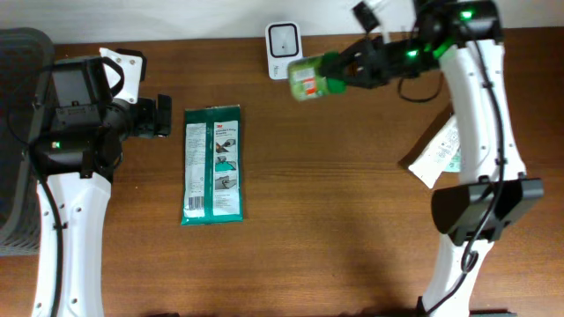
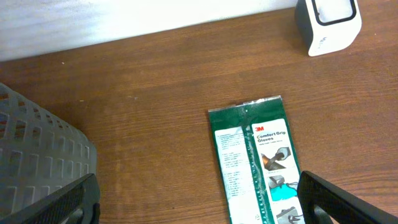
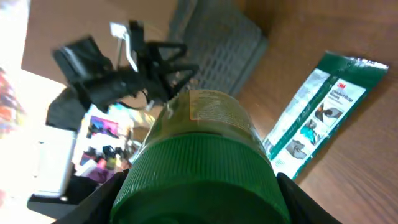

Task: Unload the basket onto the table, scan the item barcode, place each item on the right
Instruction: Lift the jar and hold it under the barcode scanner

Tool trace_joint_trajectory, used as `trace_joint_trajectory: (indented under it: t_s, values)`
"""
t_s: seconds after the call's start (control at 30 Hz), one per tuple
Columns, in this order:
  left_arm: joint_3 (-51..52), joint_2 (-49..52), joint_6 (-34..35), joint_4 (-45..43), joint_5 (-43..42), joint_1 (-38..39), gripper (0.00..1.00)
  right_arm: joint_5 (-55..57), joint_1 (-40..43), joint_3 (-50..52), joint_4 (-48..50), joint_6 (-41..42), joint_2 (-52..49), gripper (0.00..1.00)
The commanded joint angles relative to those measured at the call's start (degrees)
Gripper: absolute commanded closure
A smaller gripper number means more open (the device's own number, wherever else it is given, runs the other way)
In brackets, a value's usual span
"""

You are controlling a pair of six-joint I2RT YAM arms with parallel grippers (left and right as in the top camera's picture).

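Observation:
A jar (image 1: 308,77) with a green lid and a pale label hangs in the air just right of the white barcode scanner (image 1: 284,46) at the table's far edge. My right gripper (image 1: 341,72) is shut on the jar's lid. In the right wrist view the ribbed green lid (image 3: 205,168) fills the space between both fingers, which press against its sides. My left gripper (image 1: 163,116) stands open at the left, high over the wood. Nothing is between its fingers (image 2: 336,202).
A green and white glove packet (image 1: 212,165) lies flat just right of the left gripper, seen also as the packet (image 2: 258,162). A grey mesh basket (image 2: 37,155) stands at the far left. A white packet (image 1: 438,154) lies by the right arm.

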State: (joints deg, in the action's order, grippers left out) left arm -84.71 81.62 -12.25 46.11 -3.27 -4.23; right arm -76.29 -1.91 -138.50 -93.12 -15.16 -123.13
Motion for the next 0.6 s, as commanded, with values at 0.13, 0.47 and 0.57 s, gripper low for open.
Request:
trace_joint_trajectory:
  t_s: [0.13,0.47,0.57]
  values:
    - [-0.7,-0.5,-0.5,-0.1,-0.8,0.1,0.01,-5.4,2.0,-1.2,-1.0,-1.0,1.9,0.5]
    - [-0.7,-0.5,-0.5,-0.1,-0.8,0.1,0.01,43.8,-18.8,-1.2,10.8,4.9,0.9,0.5]
    - [-0.7,-0.5,-0.5,-0.1,-0.9,0.1,0.01,65.3,-24.7,-0.9,15.4,5.8,-2.0,0.5]
